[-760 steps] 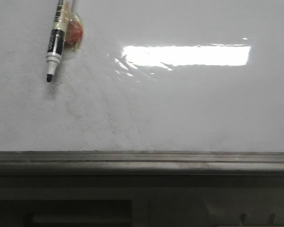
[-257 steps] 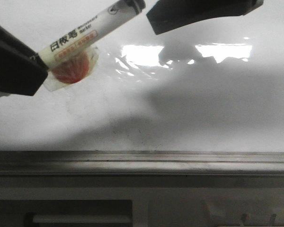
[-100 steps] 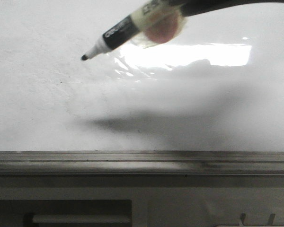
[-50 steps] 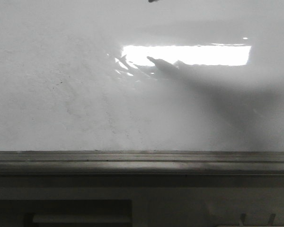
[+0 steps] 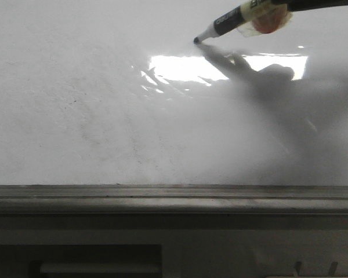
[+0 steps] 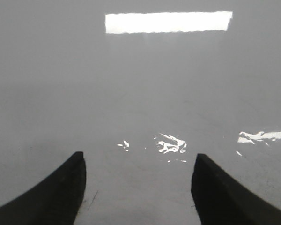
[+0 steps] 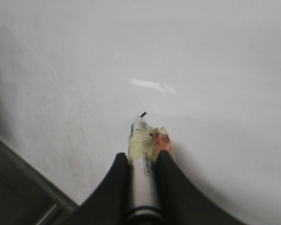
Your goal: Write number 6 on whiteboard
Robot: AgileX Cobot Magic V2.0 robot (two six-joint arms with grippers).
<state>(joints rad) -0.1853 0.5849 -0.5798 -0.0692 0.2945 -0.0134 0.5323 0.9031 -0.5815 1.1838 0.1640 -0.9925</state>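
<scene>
Two arms were at the whiteboard (image 5: 104, 116). Right gripper (image 7: 143, 161) had its jaws pinching a taped marker (image 5: 238, 16), whose tip met the board's upper area, near the bright glare. Left gripper (image 6: 138, 187) hung with jaws spread, holding nothing. No drawn 6 showed, only faint smudges.

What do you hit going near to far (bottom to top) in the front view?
Dark recessed panel → grey metal ledge → whiteboard with faint grey smudges → bright light reflection → marker tip, with the marker running off toward the top right. No 6 is drawn yet.
</scene>
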